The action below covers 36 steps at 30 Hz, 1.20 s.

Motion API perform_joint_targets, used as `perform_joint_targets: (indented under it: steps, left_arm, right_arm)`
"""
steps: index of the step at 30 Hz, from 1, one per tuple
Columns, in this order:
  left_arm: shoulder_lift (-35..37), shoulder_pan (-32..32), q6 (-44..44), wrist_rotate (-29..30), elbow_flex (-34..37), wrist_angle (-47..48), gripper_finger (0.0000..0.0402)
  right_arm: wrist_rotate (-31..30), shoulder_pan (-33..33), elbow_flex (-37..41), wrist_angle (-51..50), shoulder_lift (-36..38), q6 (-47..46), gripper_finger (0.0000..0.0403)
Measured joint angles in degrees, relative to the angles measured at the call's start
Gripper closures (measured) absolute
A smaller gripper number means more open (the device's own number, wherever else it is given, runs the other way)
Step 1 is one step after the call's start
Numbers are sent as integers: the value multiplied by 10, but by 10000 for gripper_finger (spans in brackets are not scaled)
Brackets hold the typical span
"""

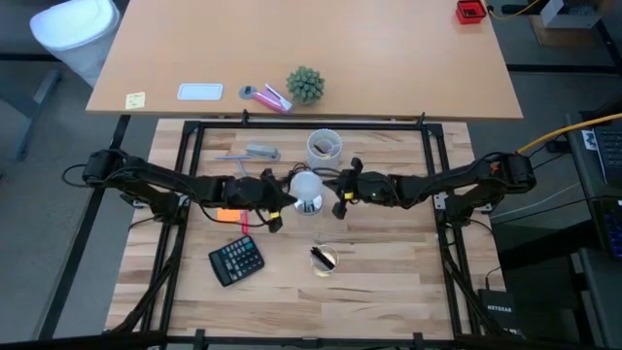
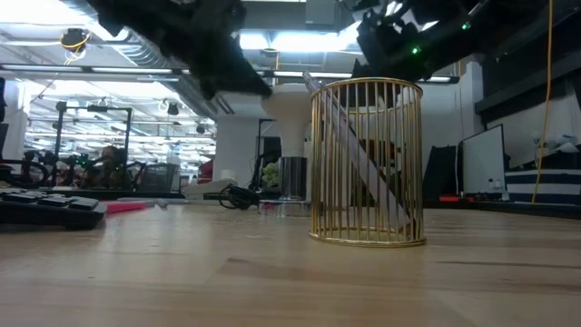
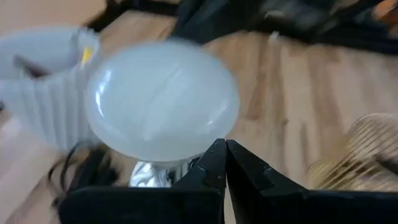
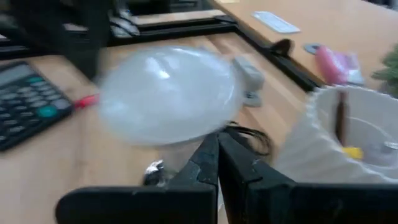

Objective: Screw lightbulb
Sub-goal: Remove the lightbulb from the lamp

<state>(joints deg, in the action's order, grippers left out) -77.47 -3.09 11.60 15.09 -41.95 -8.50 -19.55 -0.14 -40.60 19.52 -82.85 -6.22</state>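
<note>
The white lightbulb [image 1: 306,183] stands upright at the table's middle, its base in a round silver socket [image 1: 310,205] with a black cord. In the low view the lightbulb [image 2: 289,113] shows behind a gold wire cup [image 2: 368,163]. My left gripper [image 1: 284,202] reaches in from the table's left and is shut, its tips at the bulb's upper side. My right gripper [image 1: 337,199] reaches in from the right, also shut, its tips beside the globe on the opposite side. My left gripper has its shut fingertips [image 3: 217,155] at the globe's upper side, well above the neck. It comes from the table's left, slanting slightly down. The bulb stands upright in the socket [image 3: 149,177]. My right gripper has its shut fingertips [image 4: 208,149] at the right side of the globe [image 4: 186,138], near its top, coming from the table's right and slanting slightly down. Whether it presses the glass or only grazes it, I cannot tell.
A pale translucent cup [image 1: 324,146] stands just beyond the bulb. The gold wire cup [image 1: 324,259] with a pen stands nearer the front edge. A calculator [image 1: 236,260] lies front left, with an orange item [image 1: 230,216] and a grey tool [image 1: 255,153] on the left.
</note>
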Motion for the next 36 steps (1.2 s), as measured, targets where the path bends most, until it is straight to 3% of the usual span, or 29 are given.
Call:
perform_joint_targets:
  steps: [8,15,20,25,30,36]
  left_arm:
    - [0,-37,-20,25,2,-52,399]
    - [5,-49,-124,79,1,-152,399]
    - [8,-37,-155,198,1,-146,399]
    - [8,1,-138,210,1,-135,399]
    - [8,43,-80,210,1,-85,399]
    - [3,59,-45,141,1,-42,399]
  right_arm:
    - [-10,-3,0,3,0,10,398]
    - [-5,-2,0,-6,23,22,398]
    - [71,-2,0,-9,55,8,398]
    - [177,3,0,9,48,-22,398]
    - [127,30,0,9,19,-23,398]
    - [63,35,0,9,5,-21,398]
